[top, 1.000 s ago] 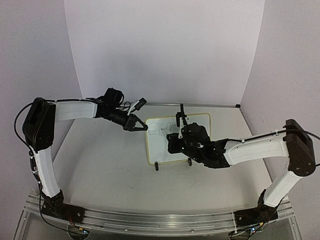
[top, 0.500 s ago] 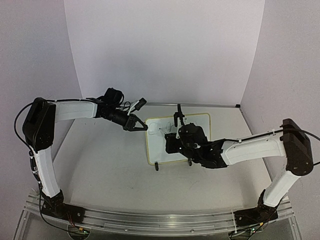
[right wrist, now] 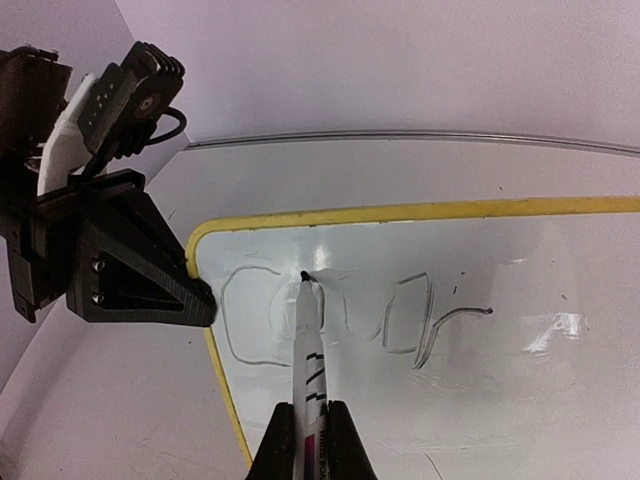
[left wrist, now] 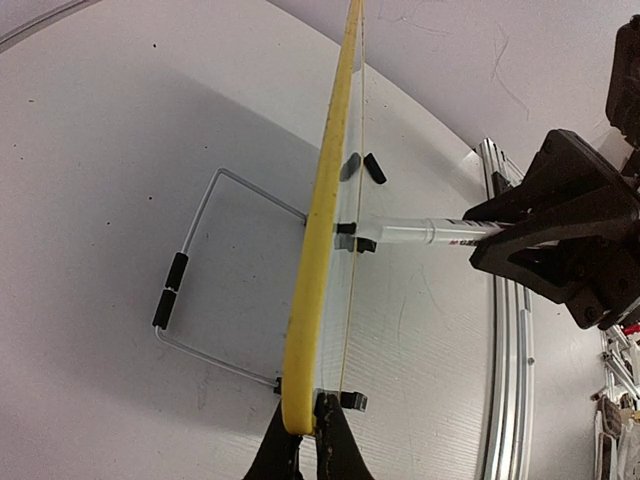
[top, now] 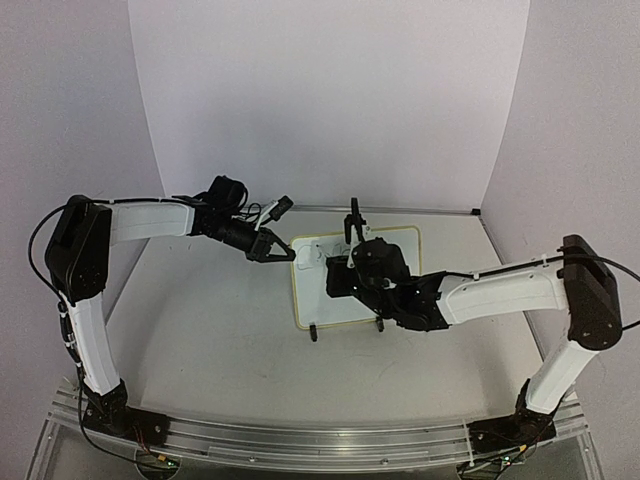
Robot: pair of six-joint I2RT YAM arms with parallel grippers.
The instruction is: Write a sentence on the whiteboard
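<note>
The whiteboard, glossy white with a yellow rim, stands tilted at the middle of the table. My left gripper is shut on the rim at the board's upper left corner. My right gripper is shut on a white marker and hovers over the board's left half. The marker's black tip touches the board at the top of the second letter. Of the sentence, only thin dark letters reading roughly "Cour" show, in one line near the top edge.
A bent wire stand props the board from behind, and two black clip feet hold its lower edge. An aluminium rail runs along the near table edge. Pale walls close in the back and both sides.
My right arm has slid left across the board with the marker, bringing the tip back to the second letter. The left arm and the board have not moved.
</note>
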